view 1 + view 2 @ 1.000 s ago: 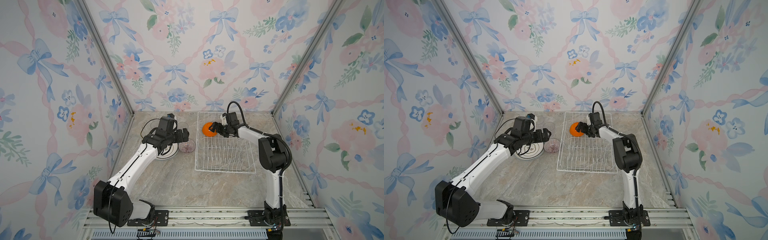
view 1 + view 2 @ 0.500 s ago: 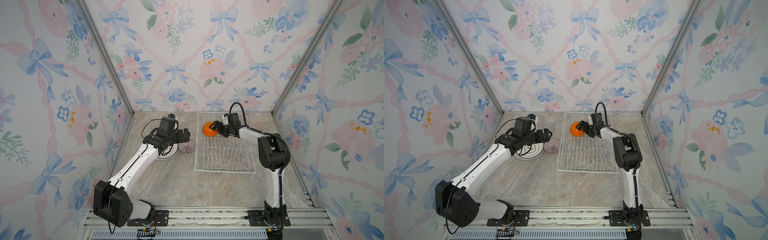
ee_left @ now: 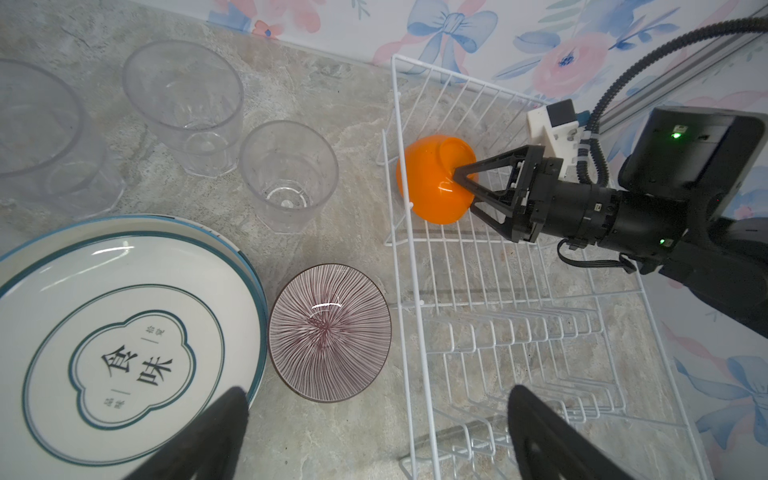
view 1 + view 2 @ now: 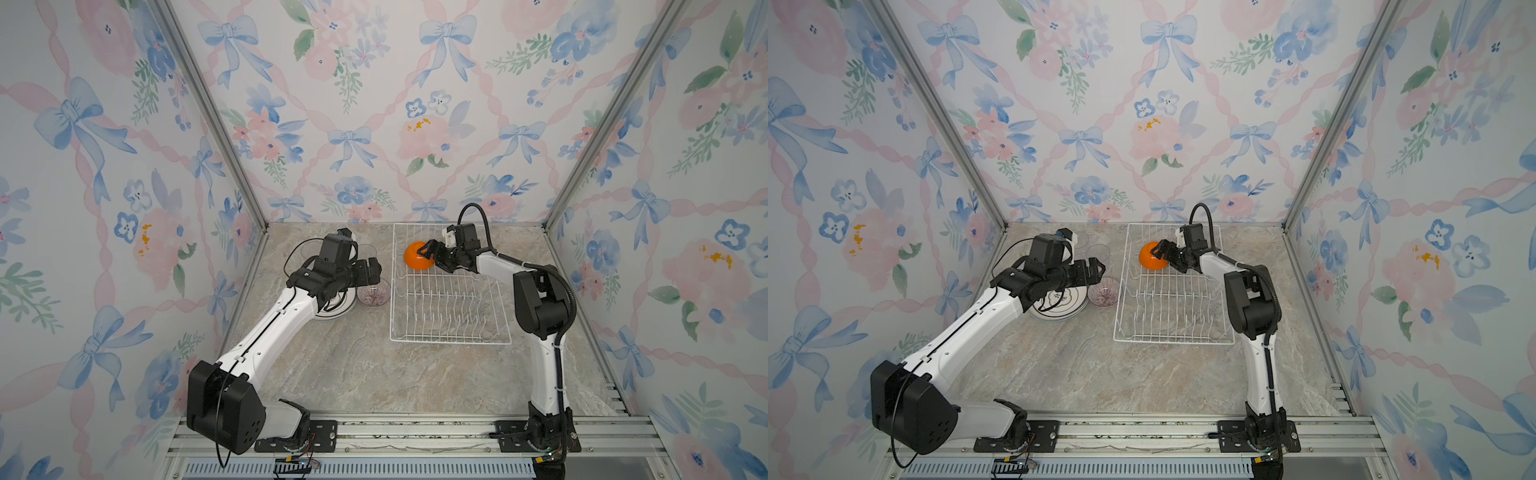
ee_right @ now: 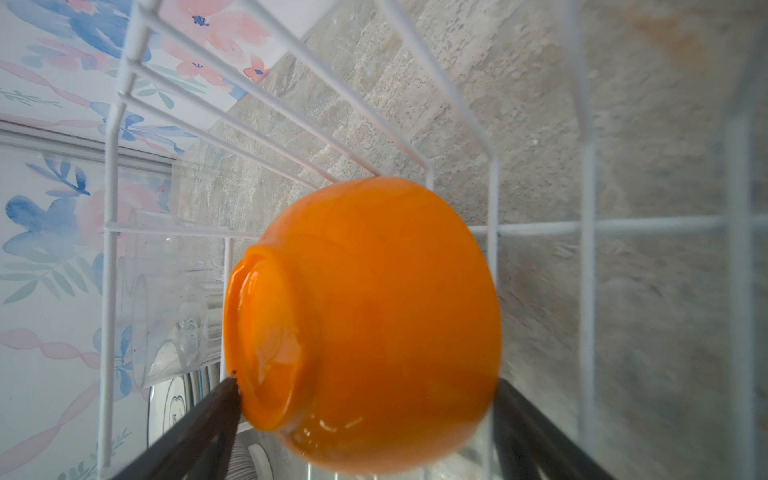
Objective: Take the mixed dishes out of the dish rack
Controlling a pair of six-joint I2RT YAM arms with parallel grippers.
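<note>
Firstly, at the near edge, a metal rail (image 4: 395,432) carries both arm bases, and beyond it lies the marble-patterned table (image 4: 353,374). The dish rack (image 4: 451,342) is next: white wire, rectangular, standing right of centre, with rows of upright prongs in its nearer half. The stack of white plates (image 3: 124,353) lies flat on the table to the left of the rack, blue-rimmed, the top face bearing a painted emblem with characters. The ribbed bowl (image 3: 329,332) stands mouth up on the table, between the plates and the rack's left wall and close to both. The left gripper (image 3: 376,405) hangs above the ribbed bowl and the plate edge with its jaws spread wide, holding nothing. Three clear tumblers (image 3: 289,174) stand upright on the table behind the plates, outside the rack. The orange bowl (image 3: 428,187) lies tipped over in the rack's far left corner, its foot ring turned toward the right arm. The right gripper (image 3: 464,187) reaches in low with its jaws set wide on either side of that bowl, one tip at the foot ring. Whether they press it cannot be told.
</note>
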